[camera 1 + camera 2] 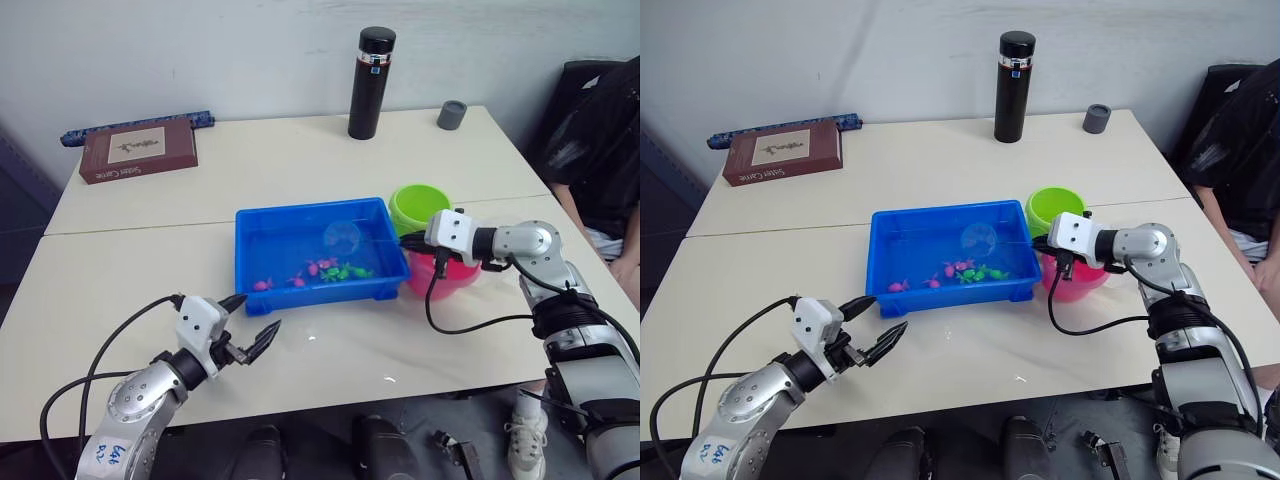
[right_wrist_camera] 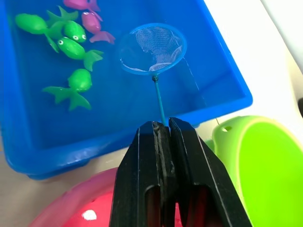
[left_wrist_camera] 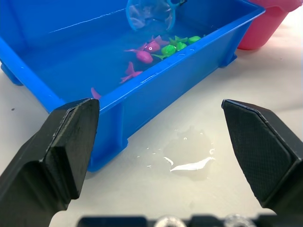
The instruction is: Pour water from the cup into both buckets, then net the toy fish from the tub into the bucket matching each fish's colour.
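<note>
By tub's front-left corner, left gripper (image 1: 252, 325) hovers with fingers spread wide, holding nothing, just short of tub (image 1: 262, 236); small water puddle (image 3: 189, 156) between them. Tub centre: net (image 2: 151, 48) hoop above water, empty. Toy fish (image 2: 71, 45) clustered along front wall: four green, about four magenta. Right gripper (image 2: 162, 130) pinched tight on net handle. Two buckets beside tub's right end: green bucket (image 1: 415, 207) behind, pink bucket (image 1: 455, 275) in front.
</note>
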{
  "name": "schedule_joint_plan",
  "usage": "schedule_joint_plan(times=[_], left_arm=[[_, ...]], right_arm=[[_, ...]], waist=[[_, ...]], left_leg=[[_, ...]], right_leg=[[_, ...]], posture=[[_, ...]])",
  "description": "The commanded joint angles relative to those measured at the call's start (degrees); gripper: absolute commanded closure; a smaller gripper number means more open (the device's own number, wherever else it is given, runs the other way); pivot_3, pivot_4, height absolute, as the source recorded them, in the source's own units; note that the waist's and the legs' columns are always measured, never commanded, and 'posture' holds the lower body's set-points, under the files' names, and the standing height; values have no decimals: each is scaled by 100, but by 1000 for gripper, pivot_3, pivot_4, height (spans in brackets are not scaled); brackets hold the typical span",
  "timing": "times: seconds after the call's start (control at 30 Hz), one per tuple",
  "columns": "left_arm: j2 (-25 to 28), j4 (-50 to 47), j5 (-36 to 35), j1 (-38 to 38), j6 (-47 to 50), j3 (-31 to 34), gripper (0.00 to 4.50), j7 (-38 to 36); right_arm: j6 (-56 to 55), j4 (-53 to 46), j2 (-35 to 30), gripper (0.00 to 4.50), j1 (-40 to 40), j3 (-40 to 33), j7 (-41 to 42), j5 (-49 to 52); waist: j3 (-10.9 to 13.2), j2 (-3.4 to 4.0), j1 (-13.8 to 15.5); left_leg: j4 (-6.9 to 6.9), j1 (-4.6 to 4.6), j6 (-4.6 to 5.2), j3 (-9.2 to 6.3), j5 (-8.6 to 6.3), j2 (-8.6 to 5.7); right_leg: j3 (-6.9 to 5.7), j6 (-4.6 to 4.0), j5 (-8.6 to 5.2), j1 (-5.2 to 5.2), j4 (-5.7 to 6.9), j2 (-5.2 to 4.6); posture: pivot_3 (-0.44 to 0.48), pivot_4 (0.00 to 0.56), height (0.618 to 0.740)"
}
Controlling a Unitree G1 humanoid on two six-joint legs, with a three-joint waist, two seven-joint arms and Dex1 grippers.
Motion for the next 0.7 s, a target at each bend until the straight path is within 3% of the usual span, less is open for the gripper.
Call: schedule_joint_plan(times=[0.03, 0.7], left_arm=[[-26, -182, 9, -11, -112, -16, 44, 34], [-87, -179, 23, 20, -204, -143, 44, 107]], right_arm=[[-99, 146, 0, 4500, -86, 51, 90, -69], [-575, 1028, 37, 4500, -312, 225, 5, -356]], waist=[[0, 0, -1], [0, 0, 4]], left_leg=[[0, 0, 0, 0, 0, 0], [-4, 6, 0, -7, 0, -1]], right_leg=[[0, 0, 0, 0, 0, 0], [-1, -4, -2, 6, -5, -7]], posture=[[0, 150, 740], [0, 150, 740]])
